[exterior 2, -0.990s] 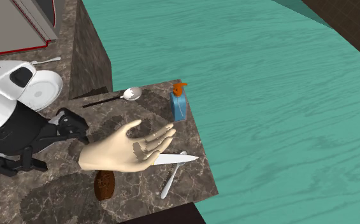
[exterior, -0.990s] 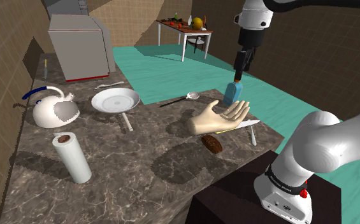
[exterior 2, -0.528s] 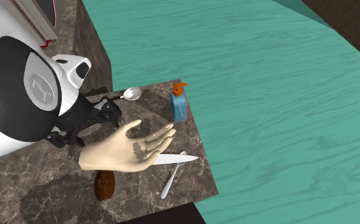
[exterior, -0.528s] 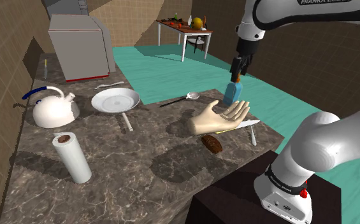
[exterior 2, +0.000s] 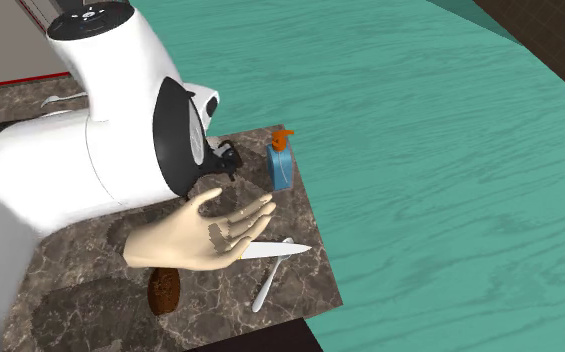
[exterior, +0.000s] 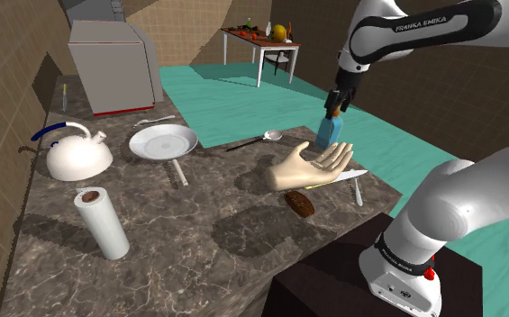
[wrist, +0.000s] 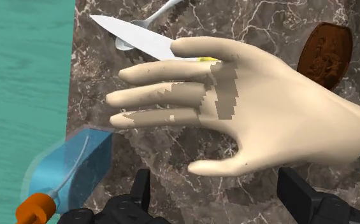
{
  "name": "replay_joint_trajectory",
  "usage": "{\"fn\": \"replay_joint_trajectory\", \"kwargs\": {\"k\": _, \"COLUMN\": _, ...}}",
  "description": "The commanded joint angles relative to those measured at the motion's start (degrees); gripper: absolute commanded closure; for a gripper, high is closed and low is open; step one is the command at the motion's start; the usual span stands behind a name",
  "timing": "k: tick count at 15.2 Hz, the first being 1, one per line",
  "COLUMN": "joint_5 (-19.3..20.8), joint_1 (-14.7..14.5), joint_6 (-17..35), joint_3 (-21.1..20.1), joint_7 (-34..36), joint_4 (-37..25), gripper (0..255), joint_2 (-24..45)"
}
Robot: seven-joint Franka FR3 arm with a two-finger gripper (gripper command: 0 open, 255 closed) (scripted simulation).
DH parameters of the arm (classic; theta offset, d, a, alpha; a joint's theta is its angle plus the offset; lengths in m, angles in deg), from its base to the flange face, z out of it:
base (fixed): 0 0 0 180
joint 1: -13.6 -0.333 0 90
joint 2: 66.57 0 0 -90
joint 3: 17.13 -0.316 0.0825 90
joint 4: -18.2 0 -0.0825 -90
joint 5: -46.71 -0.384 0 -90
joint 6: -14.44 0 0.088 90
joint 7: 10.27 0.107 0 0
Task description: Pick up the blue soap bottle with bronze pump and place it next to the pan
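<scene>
Blue soap bottle (exterior: 331,133): upright at the marble counter (exterior: 198,216) edge (orange pump on top), just beside the beige model hand (exterior: 302,169).
Gripper (wrist: 218,189): above the bottle, fingers spread, clasping nothing.
Pan (exterior: 163,141): white, well apart.

White arm (exterior: 423,27) stretched out, hand (exterior: 336,102) pointing down, fingers (wrist: 297,189) apart

arm (exterior 2: 90,170): swung over more of the counter (exterior 2: 100,290) | gripper (exterior: 336,101): came down; now closer to the soap bottle (exterior: 328,133)
</scene>
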Motion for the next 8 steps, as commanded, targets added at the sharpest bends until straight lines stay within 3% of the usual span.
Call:
{"fn": "replay_joint_trajectory", "kwargs": {"k": 1, "joint_5": 0.2, "joint_1": 0.8, "joint_6": 3.3, "joint_3": 2.0, "joint_7": -0.7, "joint_4": -0.4, "gripper": 0, "joint_2": 2.6}}
{"fn": "replay_joint_trajectory", "kwargs": {"k": 8, "joint_5": -2.2, "joint_1": 2.3, "joint_6": 14.9, "joint_3": 9.6, "joint_7": -5.0, "joint_4": -3.3, "gripper": 0, "joint_2": 13.5}}
